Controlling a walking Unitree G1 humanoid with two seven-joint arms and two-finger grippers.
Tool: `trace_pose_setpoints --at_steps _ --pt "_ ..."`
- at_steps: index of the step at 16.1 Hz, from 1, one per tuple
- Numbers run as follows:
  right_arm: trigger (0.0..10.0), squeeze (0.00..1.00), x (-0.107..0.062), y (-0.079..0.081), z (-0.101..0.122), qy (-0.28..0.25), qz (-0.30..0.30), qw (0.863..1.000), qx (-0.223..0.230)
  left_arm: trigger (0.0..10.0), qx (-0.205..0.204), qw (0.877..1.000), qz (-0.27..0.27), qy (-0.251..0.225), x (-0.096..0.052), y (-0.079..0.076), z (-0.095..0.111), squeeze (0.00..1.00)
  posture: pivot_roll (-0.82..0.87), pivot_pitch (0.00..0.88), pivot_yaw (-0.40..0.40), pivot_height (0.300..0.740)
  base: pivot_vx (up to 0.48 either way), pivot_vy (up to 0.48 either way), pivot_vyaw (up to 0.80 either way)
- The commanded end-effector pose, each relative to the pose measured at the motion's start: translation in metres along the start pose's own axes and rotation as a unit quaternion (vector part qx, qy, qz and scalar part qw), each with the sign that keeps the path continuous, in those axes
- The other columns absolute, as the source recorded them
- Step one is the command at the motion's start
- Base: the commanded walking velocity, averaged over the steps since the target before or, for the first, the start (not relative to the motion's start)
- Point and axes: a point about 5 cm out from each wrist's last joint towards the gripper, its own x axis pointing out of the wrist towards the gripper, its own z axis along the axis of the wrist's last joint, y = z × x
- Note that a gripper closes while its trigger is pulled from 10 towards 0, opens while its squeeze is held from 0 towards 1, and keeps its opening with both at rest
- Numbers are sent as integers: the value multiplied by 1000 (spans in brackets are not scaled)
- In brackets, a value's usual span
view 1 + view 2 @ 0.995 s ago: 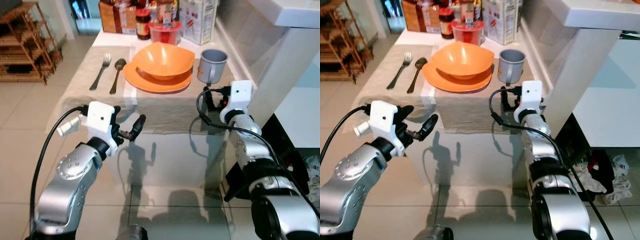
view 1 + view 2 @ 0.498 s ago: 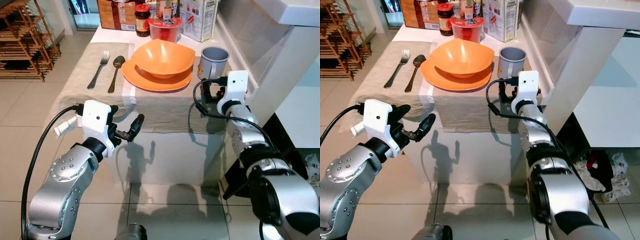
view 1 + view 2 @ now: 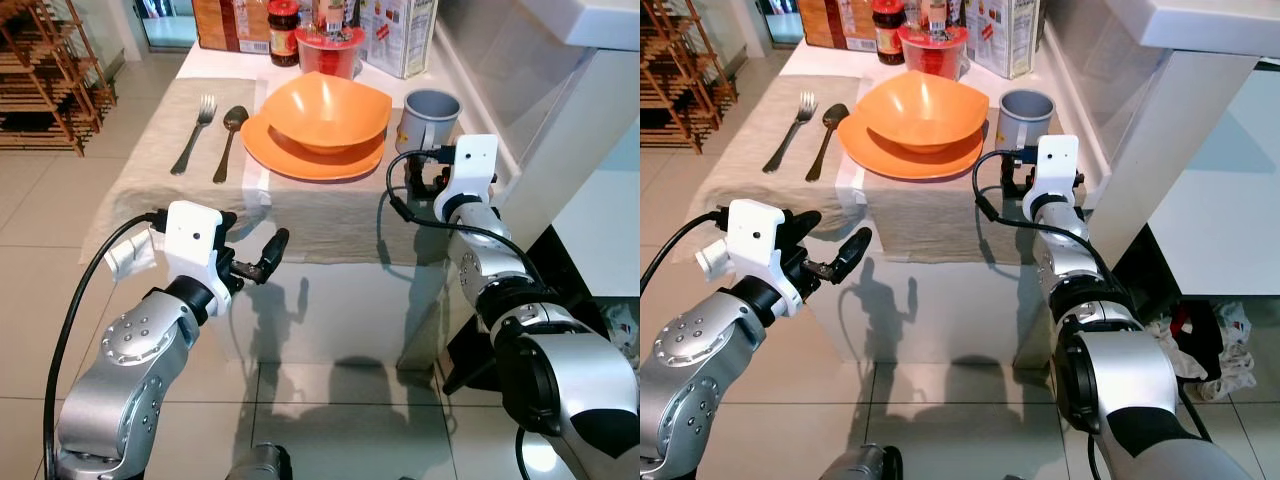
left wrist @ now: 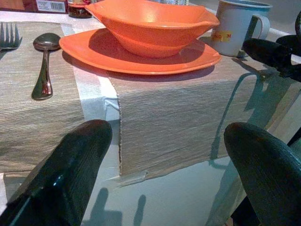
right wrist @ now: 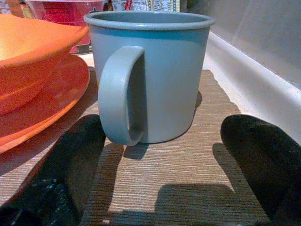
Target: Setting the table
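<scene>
The right tool (image 5: 155, 160), fingers spread, hovers above the counter (image 3: 330, 290) just before the upright mug (image 5: 149, 75), handle toward it, at 3 o'clock from the bowl (image 3: 325, 108). The left tool (image 3: 255, 262) is spread too.

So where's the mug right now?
The mug stands on the table mat, to the right of the orange plate, just ahead of the open right tool.
</scene>
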Motion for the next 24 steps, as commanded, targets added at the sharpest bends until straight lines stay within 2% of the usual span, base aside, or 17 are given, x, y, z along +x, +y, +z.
trace_pose_setpoints --at_steps 1,24 --pt "0 0 2 0 5 -7 -4 1000 1 10000 0 1000 -1 -4 -2 -2 3 0 208 91 2 740 0 0 0" --pt "0 0 2 0 7 -23 2 1000 -5 10000 -12 1000 -1 -11 6 -7 2 0 175 92 6 740 0 0 0"
